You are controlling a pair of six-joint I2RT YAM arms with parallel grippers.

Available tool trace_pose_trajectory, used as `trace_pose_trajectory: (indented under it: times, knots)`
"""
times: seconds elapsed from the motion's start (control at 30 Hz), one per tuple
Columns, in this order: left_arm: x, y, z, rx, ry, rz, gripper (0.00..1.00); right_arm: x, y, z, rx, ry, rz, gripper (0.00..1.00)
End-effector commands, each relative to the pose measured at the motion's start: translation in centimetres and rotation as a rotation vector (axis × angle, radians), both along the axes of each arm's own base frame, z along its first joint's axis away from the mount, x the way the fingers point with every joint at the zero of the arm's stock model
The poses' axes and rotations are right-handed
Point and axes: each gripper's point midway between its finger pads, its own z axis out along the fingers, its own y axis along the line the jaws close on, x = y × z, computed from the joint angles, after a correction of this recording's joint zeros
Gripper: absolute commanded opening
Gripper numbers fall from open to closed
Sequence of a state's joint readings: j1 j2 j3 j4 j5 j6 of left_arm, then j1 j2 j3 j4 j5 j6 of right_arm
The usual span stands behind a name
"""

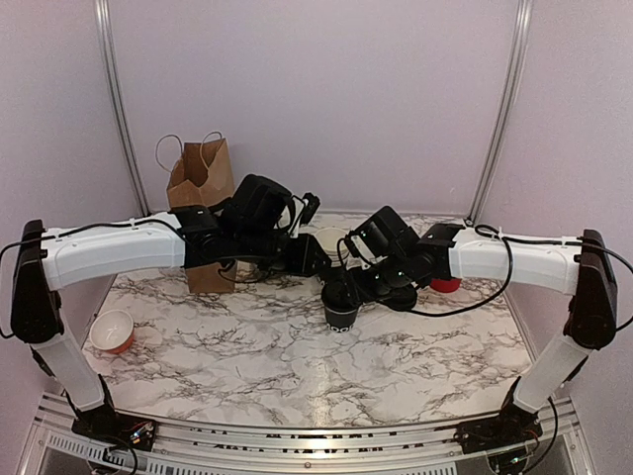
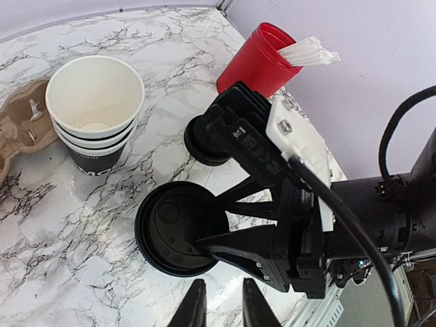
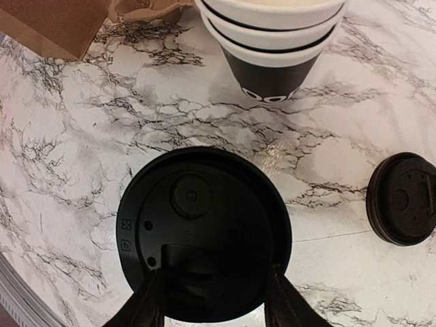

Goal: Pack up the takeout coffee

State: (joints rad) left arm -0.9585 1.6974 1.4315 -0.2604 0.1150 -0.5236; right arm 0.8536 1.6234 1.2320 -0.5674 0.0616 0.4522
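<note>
The takeout coffee (image 1: 341, 309) is a small black cup with white lettering and a black lid (image 3: 204, 238), standing upright on the marble table at centre. My right gripper (image 3: 214, 281) reaches it from above, its fingertips at the top of the lid, and reads as part open; the left wrist view shows the same fingertips over the lid (image 2: 170, 228). My left gripper (image 2: 221, 305) hovers just beside the cup, its fingers a narrow gap apart and empty. In the top view the left gripper (image 1: 315, 259) is just behind and to the left of the cup.
A stack of lidless white-rimmed cups (image 2: 95, 102) stands close behind the coffee. A loose black lid (image 3: 403, 199) lies to its right. A red cup with white sticks (image 2: 255, 61) is further right. A brown paper bag (image 1: 203, 188) stands at back left, with a cardboard carrier (image 2: 20, 129) near it. An orange bowl (image 1: 112, 330) sits at the left edge.
</note>
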Motion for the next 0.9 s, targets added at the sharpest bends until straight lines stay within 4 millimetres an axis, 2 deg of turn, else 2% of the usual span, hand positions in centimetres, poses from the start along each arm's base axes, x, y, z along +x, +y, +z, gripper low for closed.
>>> trace_pose_trajectory:
  times: [0.0,0.13,0.23,0.3,0.37,0.43,0.7,0.8,0.87]
  knots:
    - [0.1,-0.8,-1.6,0.033,0.018,-0.029,0.19,-0.5,-0.1,-1.5,-0.034,0.045,0.003,0.47]
    - [-0.6,-2.3,-7.9,0.085,0.135,-0.067,0.18,-0.6,0.0,-1.8,-0.028,0.054,0.002,0.47]
    - [-2.1,-2.3,-12.6,0.148,0.213,-0.082,0.18,-0.8,0.0,-1.9,-0.027,0.060,0.003,0.47]
    - [-2.4,-1.9,-13.8,0.168,0.235,-0.071,0.18,-0.8,-0.1,-1.9,-0.028,0.061,0.002,0.47]
    - [-2.1,-1.6,-13.1,0.165,0.216,-0.059,0.18,-0.9,0.0,-1.9,-0.030,0.061,0.006,0.47]
    - [-1.7,-1.6,-11.2,0.141,0.178,-0.053,0.18,-0.8,0.0,-1.9,-0.029,0.060,0.004,0.47]
    - [0.1,-0.4,0.2,-0.007,-0.011,-0.013,0.20,-0.7,0.0,-2.1,-0.033,0.060,0.001,0.47]
    - [-0.1,-0.4,2.1,-0.042,-0.032,-0.022,0.20,-0.7,0.1,-2.3,-0.035,0.062,0.001,0.47]
    - [-0.1,-0.4,1.9,-0.038,-0.029,-0.019,0.20,-0.6,0.1,-2.2,-0.035,0.061,0.001,0.47]
